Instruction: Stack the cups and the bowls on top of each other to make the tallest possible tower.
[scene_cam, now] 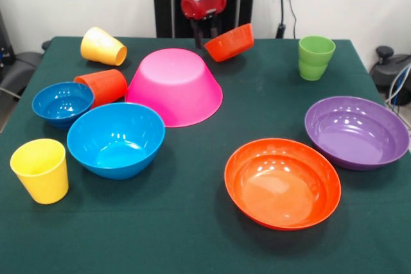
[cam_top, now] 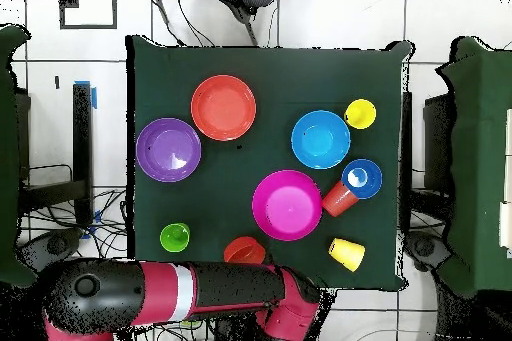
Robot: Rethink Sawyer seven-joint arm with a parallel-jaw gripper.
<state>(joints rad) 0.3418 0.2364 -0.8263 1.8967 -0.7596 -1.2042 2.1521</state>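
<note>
Basically nothing stacked yet. My claw [scene_cam: 207, 35] is clamped on the rim of the small orange bowl [scene_cam: 231, 42], holding it tilted off the counter [scene_cam: 257, 94] at the far edge, just beside the large pink bowl [scene_cam: 174, 85]. That pink bowl sits upside down near the middle, bare on top, so it reads as the tower base.

Everything else is loose and single: medium blue bowl [scene_cam: 116, 139] upright, near the pink one; small blue bowl [scene_cam: 62, 102] beside it; orange-red cup [scene_cam: 103, 86] on its side between the small blue and the pink; one yellow cup [scene_cam: 102, 46] tipped over at the back; other yellow cup [scene_cam: 40, 170] upright at the near corner; green cup [scene_cam: 315, 57] upright, well apart; wide orange bowl [scene_cam: 282, 182] and wide purple bowl [scene_cam: 357, 131] side by side, upright.

Left: place this bowl, then every other piece.

Hard to see: claw tips are mostly behind the bowl rim; overhead the arm covers the claw.
</note>
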